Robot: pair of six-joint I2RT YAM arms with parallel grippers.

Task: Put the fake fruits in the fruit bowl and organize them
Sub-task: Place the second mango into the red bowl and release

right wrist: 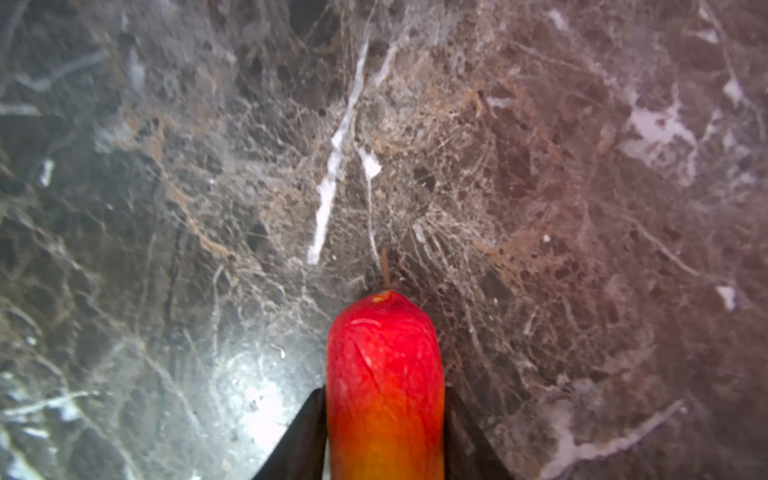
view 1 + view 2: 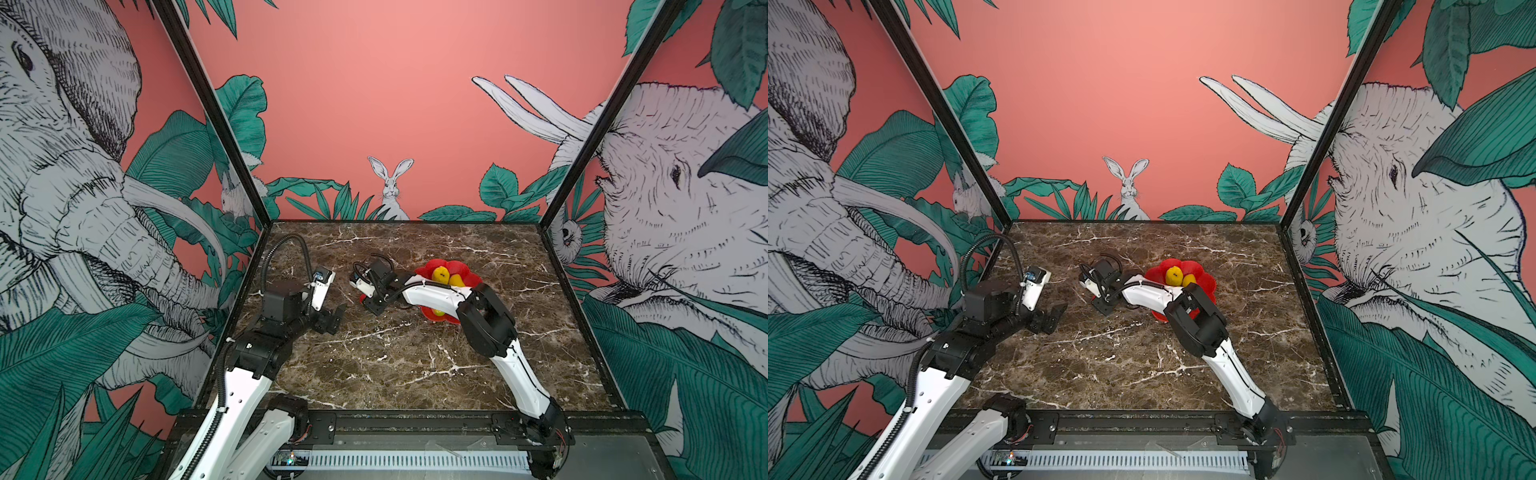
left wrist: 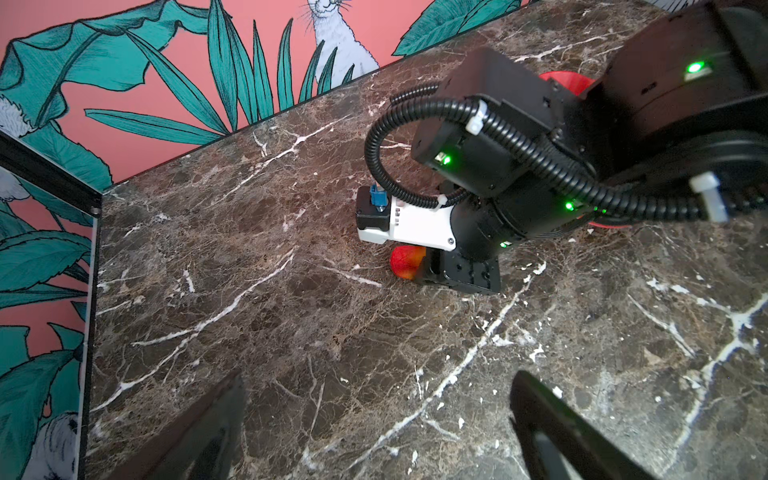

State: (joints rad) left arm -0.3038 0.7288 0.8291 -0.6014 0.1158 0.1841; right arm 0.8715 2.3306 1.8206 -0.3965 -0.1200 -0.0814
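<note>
One red-orange fruit (image 1: 384, 386) is outside the fruit bowl (image 2: 428, 266), near the bowl's left side and low over the marble table (image 2: 395, 365). The right gripper (image 2: 368, 302) grasps it: two black fingers (image 1: 305, 432) press on its two sides. In the bowl I count three fruits: one bumpy yellow fruit (image 2: 440, 274), one smooth yellow fruit (image 2: 457, 281), and one yellow-green piece (image 2: 437, 311) mostly hidden under the right arm. The left gripper (image 2: 333, 318) is apart on the left, its two fingers spread, holding nothing.

Walls: pink mural (image 2: 395, 104) of elephants (image 2: 62, 187), a rabbit (image 2: 390, 187) and green leaves (image 2: 245, 108) | Frame: black corner posts (image 2: 220, 124) | Tabletop (image 2: 395, 365): dark brown marble, white veins
</note>
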